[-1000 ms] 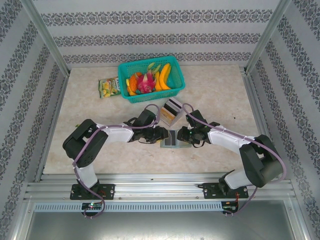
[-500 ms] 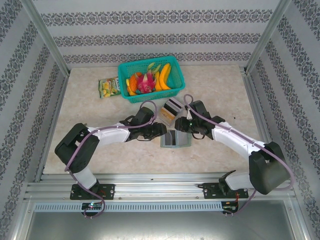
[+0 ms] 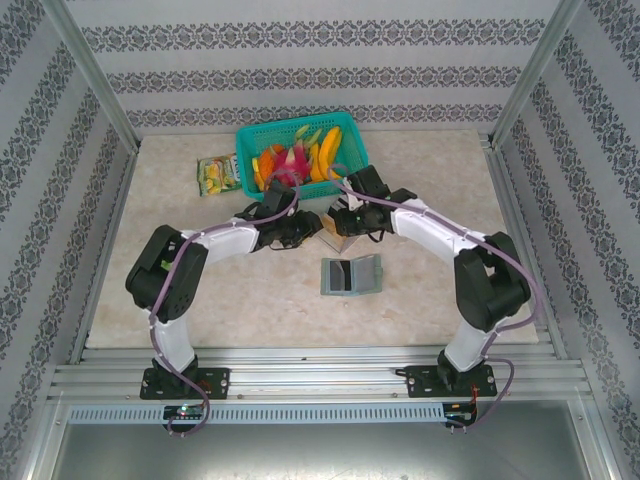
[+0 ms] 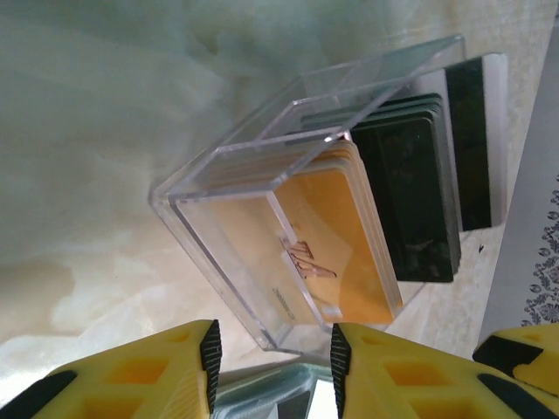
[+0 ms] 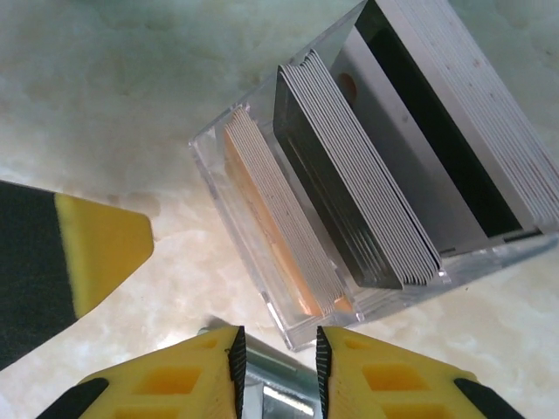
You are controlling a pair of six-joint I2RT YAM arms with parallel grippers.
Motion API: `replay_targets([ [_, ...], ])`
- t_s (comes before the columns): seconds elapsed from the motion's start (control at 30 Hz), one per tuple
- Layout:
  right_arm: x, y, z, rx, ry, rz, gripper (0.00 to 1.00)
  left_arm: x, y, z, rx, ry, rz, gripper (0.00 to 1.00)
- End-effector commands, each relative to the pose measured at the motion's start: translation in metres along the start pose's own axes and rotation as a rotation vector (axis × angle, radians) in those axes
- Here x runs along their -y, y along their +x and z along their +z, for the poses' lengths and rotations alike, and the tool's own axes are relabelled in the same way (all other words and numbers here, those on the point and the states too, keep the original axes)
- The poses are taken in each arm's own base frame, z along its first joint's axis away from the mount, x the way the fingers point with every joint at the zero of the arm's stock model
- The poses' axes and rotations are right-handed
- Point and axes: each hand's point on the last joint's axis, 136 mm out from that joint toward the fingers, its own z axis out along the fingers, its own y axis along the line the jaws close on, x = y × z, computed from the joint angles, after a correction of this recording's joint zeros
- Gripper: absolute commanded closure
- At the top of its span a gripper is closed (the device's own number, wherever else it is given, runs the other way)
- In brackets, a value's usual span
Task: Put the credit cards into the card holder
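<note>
Left tool and right tool – jaws of each slightly apart, gripping nothing – face one clear box just ahead, holding three stacks of credit cards. One card holder lies open behind them on the desk.

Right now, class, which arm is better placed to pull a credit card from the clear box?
Probably right: the right gripper faces the credit cards' exposed edges; the left gripper faces the clear box's wall and an orange card's flat side.
</note>
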Motion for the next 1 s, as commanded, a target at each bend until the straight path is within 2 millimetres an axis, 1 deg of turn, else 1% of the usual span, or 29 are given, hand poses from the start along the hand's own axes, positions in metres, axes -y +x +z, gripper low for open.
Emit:
replay_targets([
  [0.0,-0.002,0.000,0.007,-0.044,0.030,-0.076,0.71,0.004,-0.005,0.008,-0.020,0.013,-0.045,0.60],
  [0.1,-0.002,-0.001,0.014,-0.067,0.045,-0.105,0.70,0.004,-0.007,0.015,-0.024,0.016,-0.053,0.60],
  [0.17,0.001,-0.003,0.017,-0.069,0.079,-0.122,0.69,0.004,-0.009,0.019,-0.021,0.022,-0.064,0.60],
  [0.3,0.006,-0.005,0.024,-0.092,0.117,-0.152,0.69,-0.001,-0.010,0.026,-0.027,0.022,-0.086,0.60],
  [0.37,0.006,-0.005,0.026,-0.097,0.123,-0.169,0.68,-0.004,-0.010,0.029,-0.027,0.018,-0.097,0.60],
  [0.5,0.010,-0.001,0.033,-0.119,0.164,-0.199,0.67,-0.009,-0.007,0.034,-0.033,0.020,-0.115,0.60],
  [0.57,0.010,0.001,0.036,-0.124,0.177,-0.214,0.67,-0.010,-0.007,0.036,-0.031,0.032,-0.124,0.59],
  [0.7,0.008,0.004,0.042,-0.132,0.181,-0.238,0.66,-0.003,-0.009,0.033,-0.014,0.082,-0.129,0.59],
  [0.77,0.008,0.006,0.045,-0.135,0.177,-0.243,0.67,-0.005,-0.012,0.032,-0.001,0.082,-0.141,0.58],
  [0.87,0.017,0.005,0.048,-0.121,0.223,-0.242,0.69,-0.005,-0.013,0.034,-0.006,0.079,-0.145,0.58],
  [0.97,0.018,0.008,0.051,-0.132,0.235,-0.261,0.69,-0.010,-0.012,0.036,-0.009,0.062,-0.157,0.59],
])
